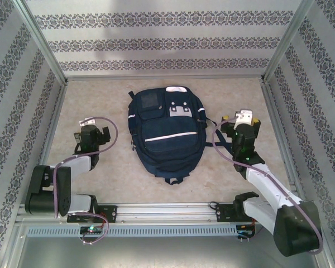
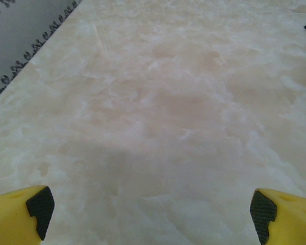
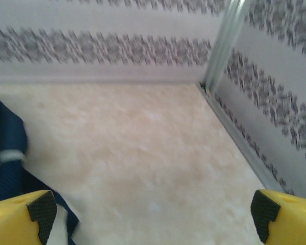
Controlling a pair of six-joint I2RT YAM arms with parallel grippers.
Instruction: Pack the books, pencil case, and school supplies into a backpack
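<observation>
The navy blue backpack (image 1: 164, 134) lies flat in the middle of the table, closed, front side up with white stripes and grey patches. My left gripper (image 1: 92, 127) hovers to its left, open over bare tabletop; its yellow fingers (image 2: 20, 214) stand wide apart with nothing between them (image 2: 153, 209). My right gripper (image 1: 241, 118) sits just right of the backpack, open and empty (image 3: 153, 212). An edge of the backpack (image 3: 5, 148) and a dark strap run beside its left fingertip (image 3: 25, 214). The books, pencil case and school supplies are out of view.
Patterned walls (image 1: 167, 39) enclose the pale marble-look table (image 1: 100, 167) on three sides, with metal corner posts (image 3: 222, 46). A strap loop (image 1: 173, 180) trails from the backpack's near end. Bare tabletop lies on both sides of the backpack.
</observation>
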